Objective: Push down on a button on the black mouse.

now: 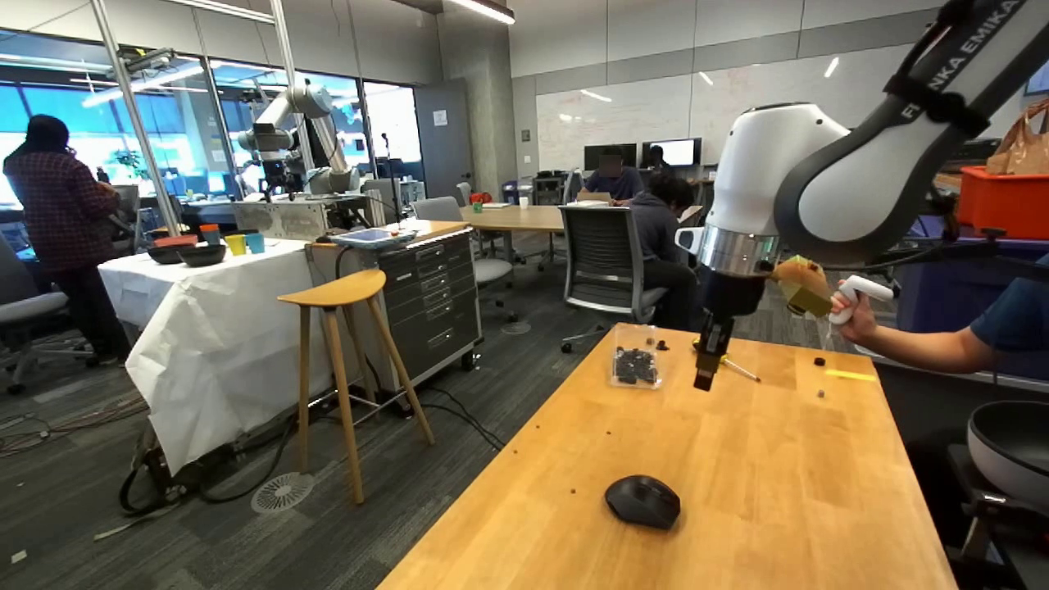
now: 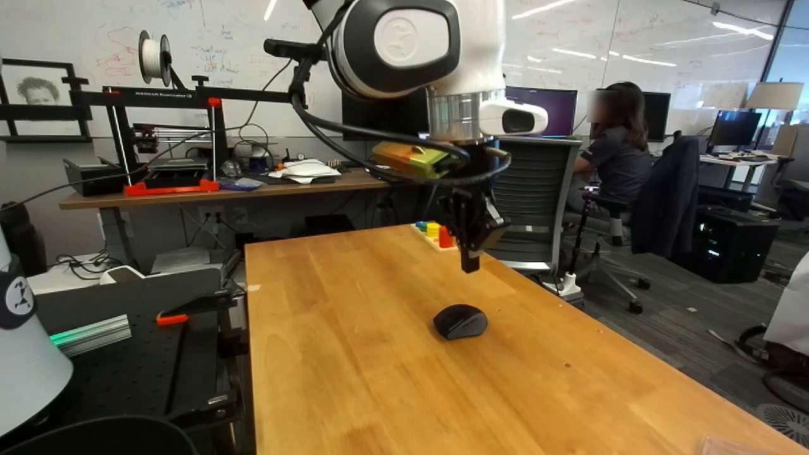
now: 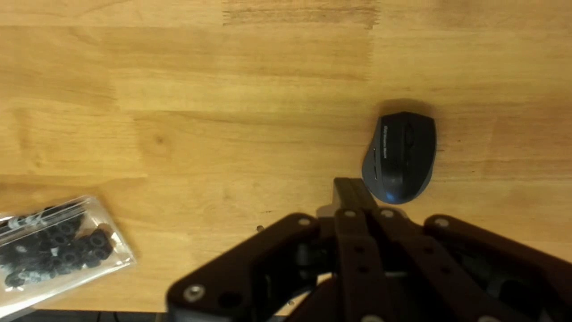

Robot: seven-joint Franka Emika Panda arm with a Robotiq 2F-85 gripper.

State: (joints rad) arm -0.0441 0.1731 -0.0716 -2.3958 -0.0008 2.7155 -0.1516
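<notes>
One clear container (image 3: 119, 258) of dark parts (image 3: 69, 250) shares the tabletop (image 3: 246, 147), well apart from the black mouse (image 3: 404, 154); the jaws hover closed.

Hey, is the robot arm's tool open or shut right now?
Shut. In the wrist view, the tips of the tool sit together side by side, with no gap showing between them.

The Panda arm (image 1: 774, 160) is arching over the table (image 1: 778, 475), wrist (image 1: 739, 250) hanging above it, gripper (image 1: 703, 382) pointing down, leaning slightly in an exterior view, fingers (image 3: 343, 194) pressing flush together, look, they're hovering clear of the table in both exterior views
</notes>
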